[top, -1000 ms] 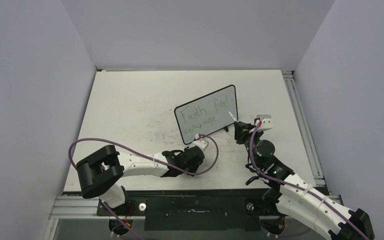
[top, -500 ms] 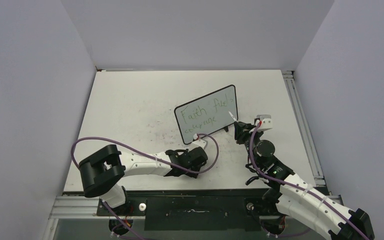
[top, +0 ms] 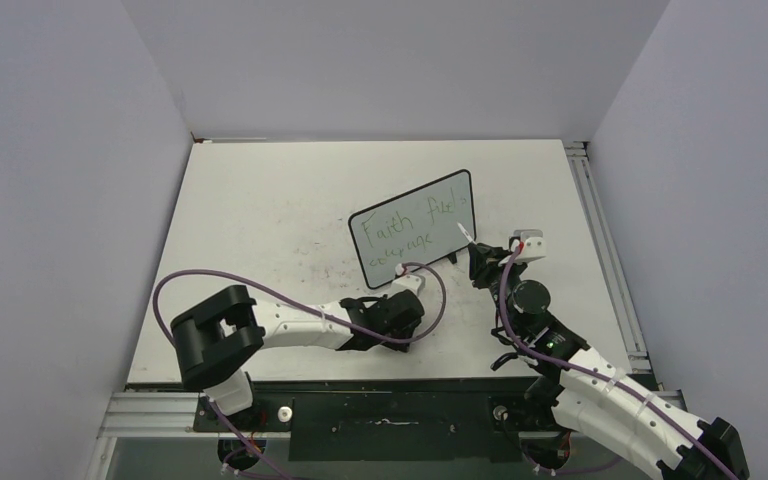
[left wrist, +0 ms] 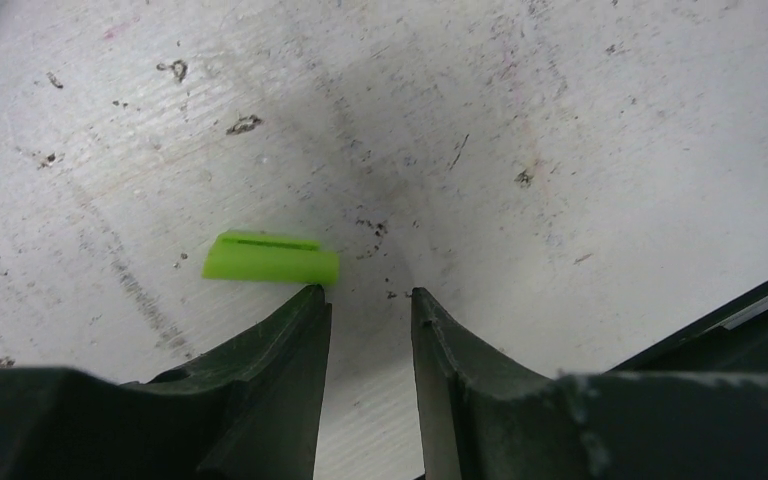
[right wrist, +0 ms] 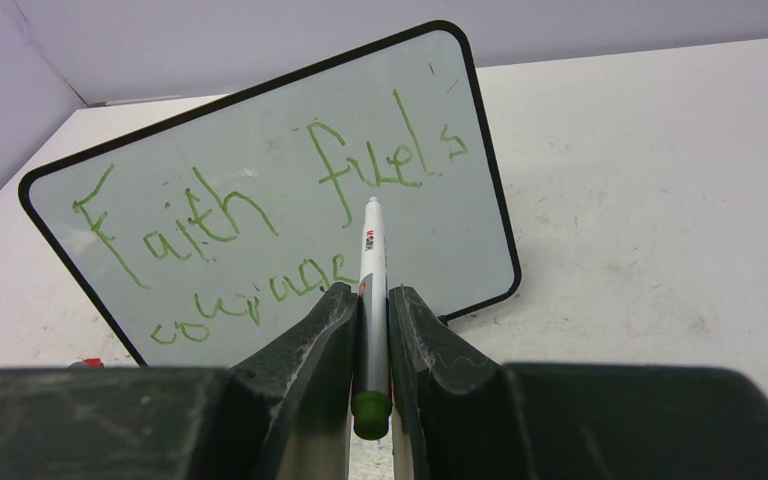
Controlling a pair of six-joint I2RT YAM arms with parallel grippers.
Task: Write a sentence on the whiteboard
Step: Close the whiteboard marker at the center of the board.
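Cap point(left wrist: 270, 258), bright green, lay on its side just off one fingertip of the left gripper point(left wrist: 365, 295); purple cable point(top: 260, 297) looped over that arm; the marker point(right wrist: 370, 240) itself hid the end of the board's lower line from the right wrist camera. Table point(top: 260, 200) was white, scuffed and speckled; plain pale walls point(top: 390, 60) closed it in. Whiteboard point(right wrist: 260, 140) stood tilted right of centre, the sentence point(right wrist: 210, 220) in green reading "Faith fuels courage". Left gripper hung partly open, holding nothing; right gripper point(right wrist: 365, 295) was clamped on the marker, tip towards the board, contact unclear.
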